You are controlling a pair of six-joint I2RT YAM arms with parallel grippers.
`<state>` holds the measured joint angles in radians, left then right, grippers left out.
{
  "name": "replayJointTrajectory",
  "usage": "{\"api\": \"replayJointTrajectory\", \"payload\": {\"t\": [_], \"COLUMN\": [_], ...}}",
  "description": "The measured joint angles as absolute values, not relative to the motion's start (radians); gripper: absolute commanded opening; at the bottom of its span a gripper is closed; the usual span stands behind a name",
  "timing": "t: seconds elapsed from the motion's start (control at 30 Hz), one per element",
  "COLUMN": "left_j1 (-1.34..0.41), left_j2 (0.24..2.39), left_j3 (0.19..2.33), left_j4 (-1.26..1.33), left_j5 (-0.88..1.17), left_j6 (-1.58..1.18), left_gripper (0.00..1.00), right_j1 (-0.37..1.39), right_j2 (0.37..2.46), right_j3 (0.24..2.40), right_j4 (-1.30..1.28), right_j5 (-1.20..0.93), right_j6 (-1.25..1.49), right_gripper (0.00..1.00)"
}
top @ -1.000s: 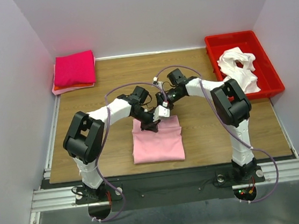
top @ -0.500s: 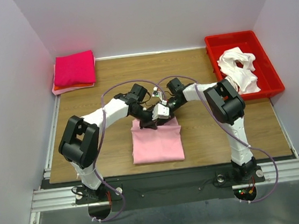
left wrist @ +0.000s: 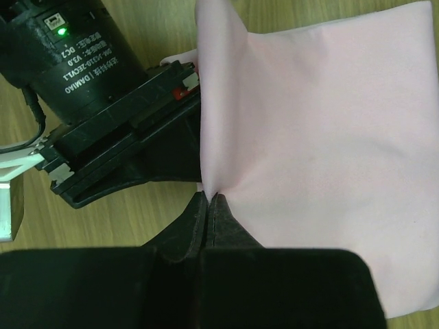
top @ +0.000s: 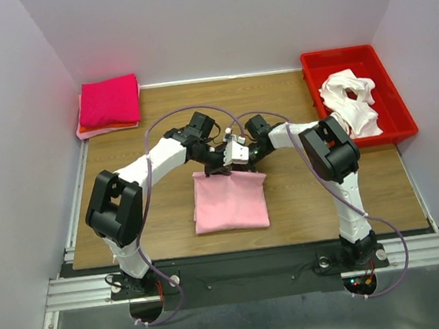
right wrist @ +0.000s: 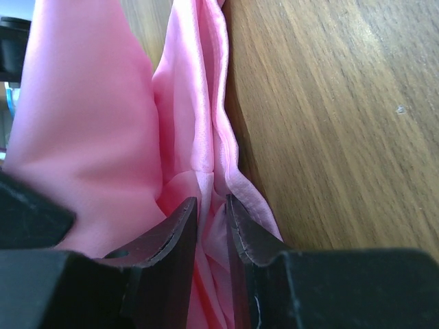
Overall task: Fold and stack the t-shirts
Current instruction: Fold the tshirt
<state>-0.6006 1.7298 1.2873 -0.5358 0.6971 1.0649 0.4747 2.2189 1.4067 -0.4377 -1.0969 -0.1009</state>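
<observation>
Pink cloth showed in both wrist views when I checked them. The light pink t-shirt [top: 230,203] lay as a folded rectangle on the wooden tabletop [top: 310,194], about midway between the 2 arms and nearer the bases than the back wall. Both arms reached in to its far edge, where the 2 wrists sat just beside each other.

On the left wrist camera, the left pincer [left wrist: 208,200] was closed tight, its dark tips pressed together on a pinch of the shirt's edge. From that pinch a fold of cloth rose away from the flat part. The black body of the other arm's wrist sat right next to that fold.

On the right wrist camera, the right pincer [right wrist: 212,216] was nearly closed, its 2 fingers [right wrist: 175,233] set upright with only a narrow slot between them. Bunched pink layers ran into that slot, so I read it as gripping the same shirt. Bare wood showed to the right of the cloth.

From above, I saw a hot pink t-shirt [top: 109,100] folded in the far left corner, lying on a salmon t-shirt [top: 87,133] that showed only along the near and left edges. At the far right stood the red tray [top: 347,54], with a crumpled white t-shirt [top: 349,100] inside it, well apart from the arms.
</observation>
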Motion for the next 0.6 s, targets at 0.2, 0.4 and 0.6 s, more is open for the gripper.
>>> {"api": "replayJointTrajectory", "payload": {"t": [0.2, 0.4, 0.6], "left_j1": [-0.582, -0.578, -0.574], "left_j2": [1.758, 1.777, 1.779], "left_j3": [1.291, 1.291, 1.291], "left_j4": [-0.533, -0.531, -0.527], "left_j5": [0.694, 0.691, 0.691], "left_j6": [1.081, 1.094, 1.103], "left_gripper": [0.0, 0.0, 0.0], "right_j1": [0.475, 0.47, 0.454], "right_j2": [2.219, 2.219, 2.209], "right_j3": [1.407, 1.447, 1.539], "right_j4": [-0.439, -0.45, -0.459], "right_j5": [-1.095, -1.066, -0.974], "right_j6": [-0.101, -0.097, -0.099], "right_gripper": [0.36, 0.49, 0.55]}}
